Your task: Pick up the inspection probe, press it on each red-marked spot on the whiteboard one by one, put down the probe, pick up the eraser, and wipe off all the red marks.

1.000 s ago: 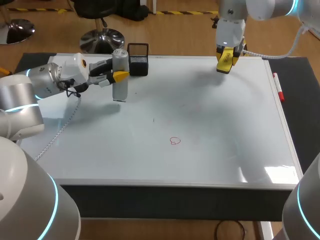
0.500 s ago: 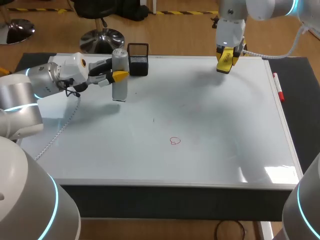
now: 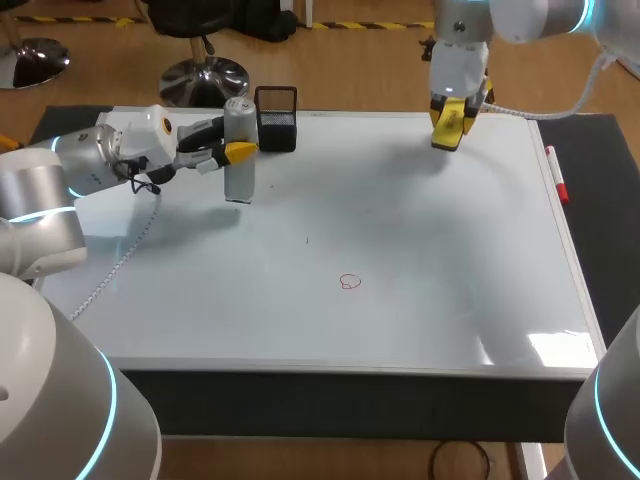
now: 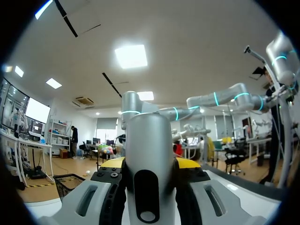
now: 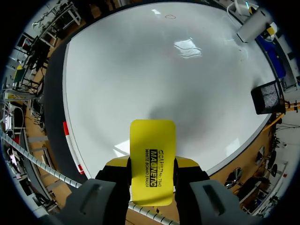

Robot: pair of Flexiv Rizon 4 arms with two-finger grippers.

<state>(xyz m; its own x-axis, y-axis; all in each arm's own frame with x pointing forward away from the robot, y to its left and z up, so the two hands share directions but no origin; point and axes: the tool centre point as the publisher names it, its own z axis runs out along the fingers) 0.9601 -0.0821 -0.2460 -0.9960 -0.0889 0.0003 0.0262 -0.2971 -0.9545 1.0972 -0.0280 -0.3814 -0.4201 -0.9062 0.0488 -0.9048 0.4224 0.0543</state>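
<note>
Left arm [image 3: 45, 190]: enters from the left side, forearm lying roughly level, white wrist [image 3: 150, 135] turned so the fingers run sideways toward the middle. Left gripper [image 3: 236, 151]: two fingers closed from both sides on the upright grey probe [image 4: 147, 140]; its yellow fingertips [image 4: 112, 163] show on either side of the probe's body in the left wrist view. Right arm [image 3: 530, 15]: enters from the far right corner, wrist [image 3: 458, 65] held vertical, fingers pointing straight down. Right gripper [image 3: 449, 126]: fingers clamped on the two sides of the yellow eraser [image 5: 152, 154], which projects ahead past the yellow fingertips [image 5: 116, 162].
</note>
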